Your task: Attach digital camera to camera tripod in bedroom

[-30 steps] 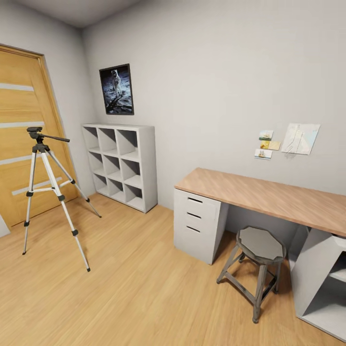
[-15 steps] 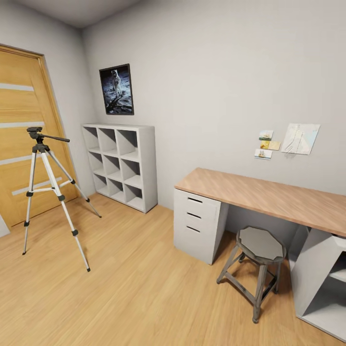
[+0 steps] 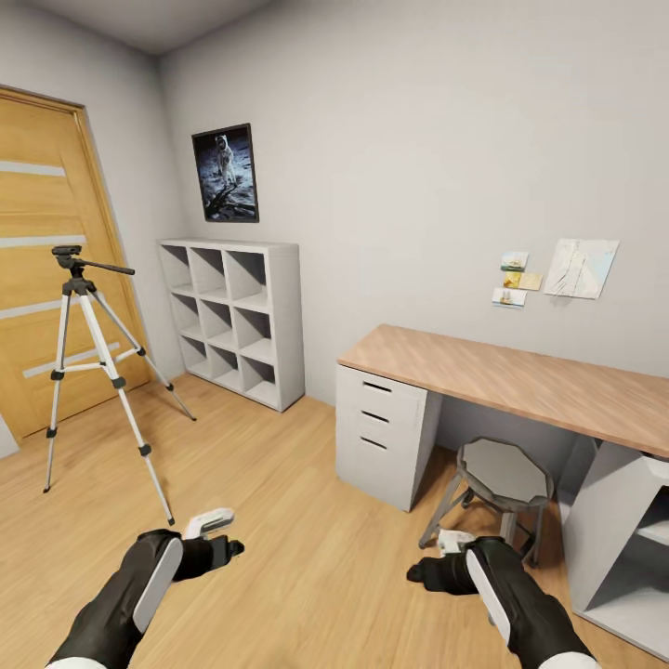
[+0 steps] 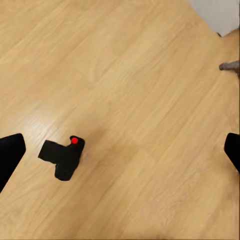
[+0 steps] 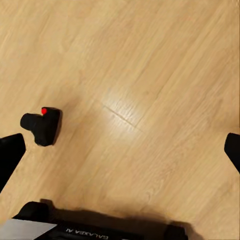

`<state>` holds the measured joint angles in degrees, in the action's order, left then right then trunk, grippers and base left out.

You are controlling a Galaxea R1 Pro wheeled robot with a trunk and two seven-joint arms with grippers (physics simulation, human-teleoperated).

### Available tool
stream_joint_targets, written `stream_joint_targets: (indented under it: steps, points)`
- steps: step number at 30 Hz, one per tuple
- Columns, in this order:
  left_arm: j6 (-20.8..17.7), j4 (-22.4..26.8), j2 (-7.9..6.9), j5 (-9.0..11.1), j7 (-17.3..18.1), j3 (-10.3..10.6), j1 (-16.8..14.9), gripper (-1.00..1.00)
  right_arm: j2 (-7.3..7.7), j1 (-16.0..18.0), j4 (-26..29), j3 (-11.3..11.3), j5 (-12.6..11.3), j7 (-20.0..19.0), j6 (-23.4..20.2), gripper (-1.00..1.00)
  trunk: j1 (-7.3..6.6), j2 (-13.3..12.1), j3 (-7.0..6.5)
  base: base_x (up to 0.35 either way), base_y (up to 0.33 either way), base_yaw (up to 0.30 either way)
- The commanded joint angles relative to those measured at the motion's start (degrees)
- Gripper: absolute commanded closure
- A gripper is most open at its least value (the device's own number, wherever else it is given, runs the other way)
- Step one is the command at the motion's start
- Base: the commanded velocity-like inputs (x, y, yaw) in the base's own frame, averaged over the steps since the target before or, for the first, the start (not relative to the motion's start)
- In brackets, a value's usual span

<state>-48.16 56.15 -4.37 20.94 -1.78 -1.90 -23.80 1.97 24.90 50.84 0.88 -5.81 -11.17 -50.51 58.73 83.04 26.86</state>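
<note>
Wood planks of the floor [image 4: 150,75] carry the digital camera [image 4: 63,158], a small black box with a red dot. "GALAXEA" reads on a black part [image 5: 95,231] in the right wrist view. Both grippers, left [image 3: 221,539] and right [image 3: 435,562], have their fingers spread apart. The silver-legged camera tripod [image 3: 88,362] stands by the oak door [image 3: 42,260].

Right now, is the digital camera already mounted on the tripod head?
No. The digital camera lies on the wood floor in the left wrist view, and the camera tripod head is bare.
</note>
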Motion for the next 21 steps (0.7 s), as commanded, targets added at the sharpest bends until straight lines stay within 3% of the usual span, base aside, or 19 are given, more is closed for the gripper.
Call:
stream_joint_targets:
  steps: [1,3,5,6,11,21]
  points:
    - [-0.37,0.64,1.30,0.87,-0.21,0.03,-0.92,-1.00,-0.10,1.02,1.10,0.09,-1.30,-0.38,-0.92,-1.00,0.00,0.04,0.07,0.000,0.000,0.000]
    - [-0.59,1.96,3.25,1.34,-0.35,0.17,-1.68,-1.00,-0.30,1.87,2.93,0.29,-1.66,-0.72,-1.44,-1.00,0.00,0.04,0.07,0.000,0.000,0.000]
    - [-0.77,3.27,4.26,1.51,-0.44,0.22,-1.97,-1.00,-0.38,2.20,4.26,0.43,-1.74,-0.85,-1.66,-1.00,0.00,0.04,0.07,0.000,0.000,0.000]
    - [-1.04,6.98,6.07,2.02,-0.61,0.22,-2.34,-1.00,-0.31,2.61,6.39,0.57,-2.30,-1.42,-1.95,-1.00,0.00,0.04,0.07,0.000,0.000,0.000]
    - [-1.02,6.51,7.10,2.03,-0.93,0.27,-2.44,-1.00,-0.07,2.71,6.87,0.61,-2.39,-1.72,-1.96,-1.00,0.00,0.04,0.07,0.000,0.000,0.000]
    - [-0.86,5.51,7.59,1.83,-1.28,0.31,-2.47,-1.00,-0.14,2.70,6.99,0.70,-2.24,-2.02,-1.94,-1.00,0.00,0.04,0.07,0.000,0.000,0.000]
